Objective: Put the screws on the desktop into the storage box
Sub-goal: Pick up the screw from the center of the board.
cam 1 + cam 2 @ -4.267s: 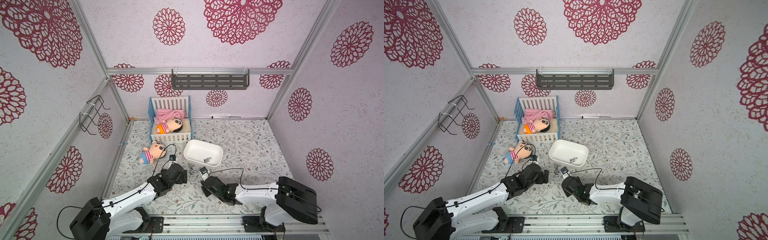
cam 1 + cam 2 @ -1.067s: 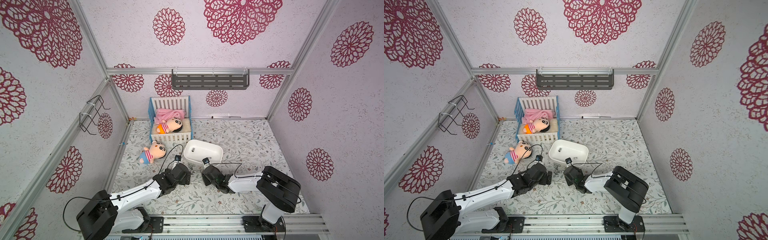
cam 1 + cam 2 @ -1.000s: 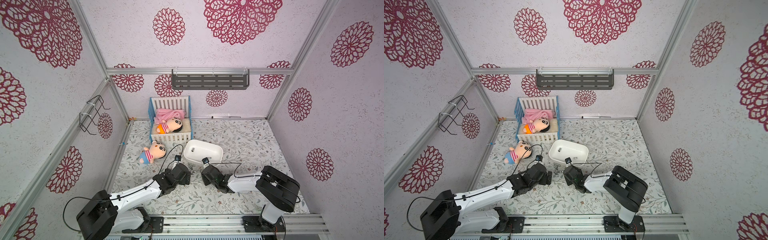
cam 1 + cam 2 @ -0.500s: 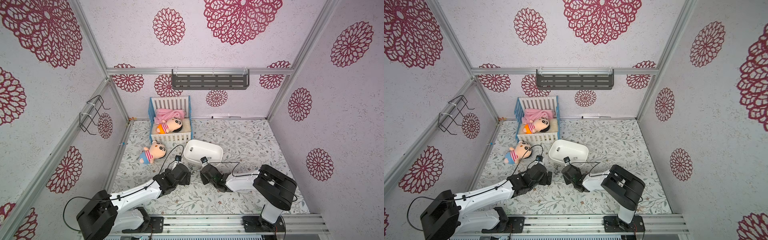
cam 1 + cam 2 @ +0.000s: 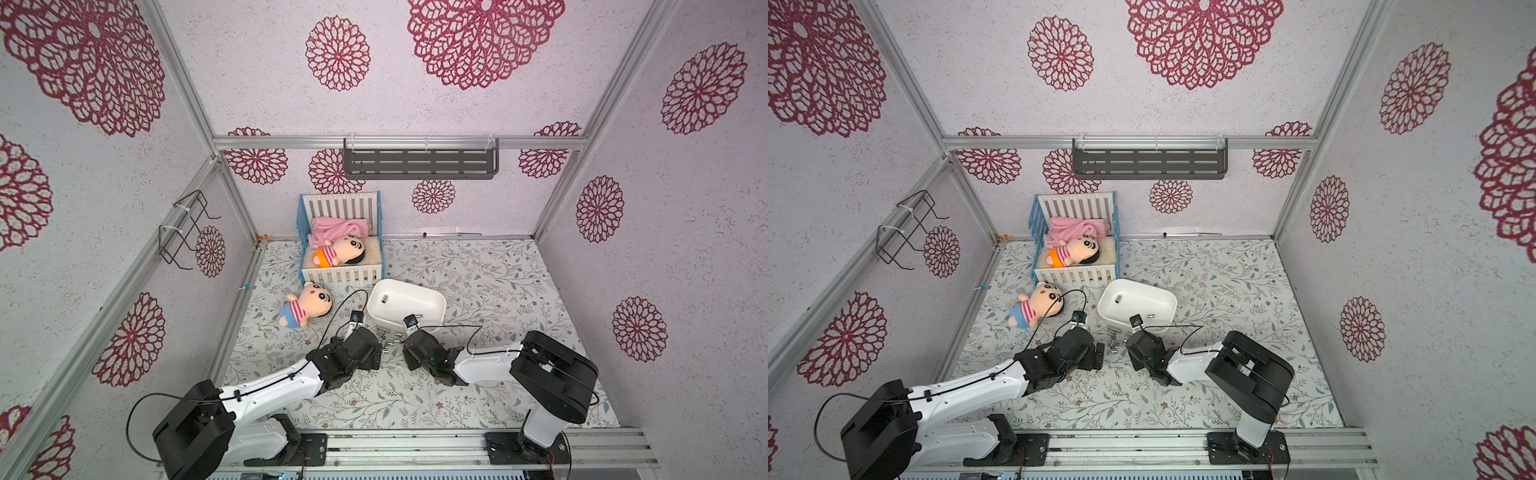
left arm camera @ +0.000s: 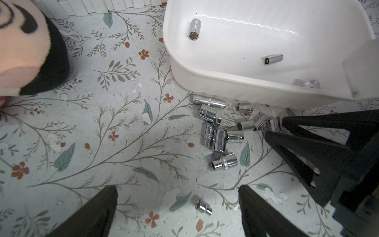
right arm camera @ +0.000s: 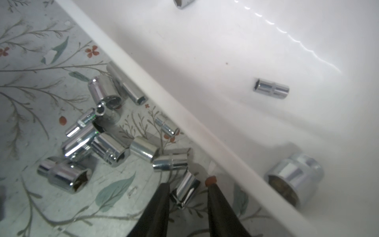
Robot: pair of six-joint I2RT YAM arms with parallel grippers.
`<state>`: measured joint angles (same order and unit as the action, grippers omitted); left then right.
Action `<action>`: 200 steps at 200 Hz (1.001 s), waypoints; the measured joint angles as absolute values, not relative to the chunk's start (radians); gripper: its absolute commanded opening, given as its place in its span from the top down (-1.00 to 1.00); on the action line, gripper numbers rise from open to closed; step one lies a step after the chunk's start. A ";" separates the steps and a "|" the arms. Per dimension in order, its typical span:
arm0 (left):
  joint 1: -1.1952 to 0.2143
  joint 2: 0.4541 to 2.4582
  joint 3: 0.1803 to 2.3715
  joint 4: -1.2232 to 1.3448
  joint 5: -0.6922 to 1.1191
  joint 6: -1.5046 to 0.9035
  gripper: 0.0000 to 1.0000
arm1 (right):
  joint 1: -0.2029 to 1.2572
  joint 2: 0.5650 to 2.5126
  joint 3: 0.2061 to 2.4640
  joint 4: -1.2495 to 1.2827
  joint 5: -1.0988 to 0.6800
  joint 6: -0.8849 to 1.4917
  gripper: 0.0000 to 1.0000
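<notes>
Closing in since a second ago, right gripper (image 7: 187, 183) straddles one screw (image 7: 185, 192) beside the storage box (image 7: 184, 116), jaws narrowed but not clamping it.

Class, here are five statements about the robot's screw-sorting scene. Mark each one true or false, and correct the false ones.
1. The storage box is empty. False: three screws lie inside it.
2. The right gripper has its jaws on either side of one screw lying on the desktop. True.
3. The left gripper holds a screw. False: its jaws stand wide open and hold nothing.
4. Most screws lie in a cluster on the desktop beside the storage box's wall. True.
5. Both dolls lie in the crib. False: one doll lies on the desktop outside it.
</notes>
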<state>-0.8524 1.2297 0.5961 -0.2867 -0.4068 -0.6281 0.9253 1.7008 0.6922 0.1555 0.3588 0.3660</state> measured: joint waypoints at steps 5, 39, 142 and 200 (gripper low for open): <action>-0.852 1.230 0.598 -0.288 -0.407 -0.628 -0.95 | 0.925 1.695 0.687 0.152 0.363 0.369 0.29; -0.853 1.230 0.605 -0.291 -0.411 -0.628 -0.95 | 0.925 1.679 0.673 0.137 0.379 0.387 0.29; -0.858 1.238 0.606 -0.294 -0.414 -0.627 -0.95 | 0.925 1.689 0.683 0.137 0.381 0.395 0.35; -0.860 1.243 0.607 -0.301 -0.416 -0.621 -0.95 | 0.913 1.703 0.694 0.145 0.381 0.395 0.38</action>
<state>-0.8597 1.2434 0.6071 -0.3012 -0.4156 -0.6209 0.9134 1.7035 0.6941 0.1448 0.3813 0.3954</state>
